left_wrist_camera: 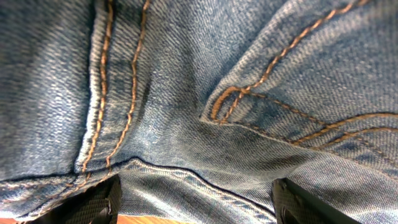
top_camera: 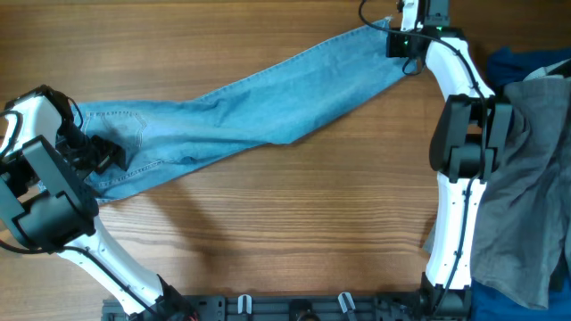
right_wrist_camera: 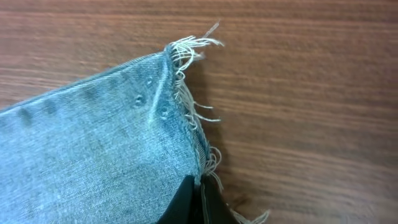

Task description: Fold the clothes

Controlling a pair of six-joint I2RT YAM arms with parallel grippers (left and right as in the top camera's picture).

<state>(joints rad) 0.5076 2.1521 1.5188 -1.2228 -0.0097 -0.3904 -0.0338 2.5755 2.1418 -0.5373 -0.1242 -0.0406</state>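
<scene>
Denim of the jeans (left_wrist_camera: 186, 93) fills the left wrist view, near enough that we read the orange double stitching and the corner of a back pocket (left_wrist_camera: 323, 74). At the lower edge we note the left gripper (left_wrist_camera: 196, 205), its two dark fingers (left_wrist_camera: 93, 200) spread wide apart with cloth lying between them and nothing pinched.

In the right wrist view, we see the right gripper (right_wrist_camera: 199, 202) with its fingers pressed together on the frayed hem (right_wrist_camera: 189, 81) of one leg. Loose threads lie on the wooden table (right_wrist_camera: 311, 93).

From overhead, we find the jeans laid flat on the table as one long diagonal band. The waist end sits at the left, under the left gripper, and the hem end sits at the far right, at the right gripper. A grey garment (top_camera: 526, 178) lies heaped at the right edge, beside the right arm and apart from the jeans. It rests over a dark blue garment (top_camera: 526, 62) that shows above and below it.
</scene>
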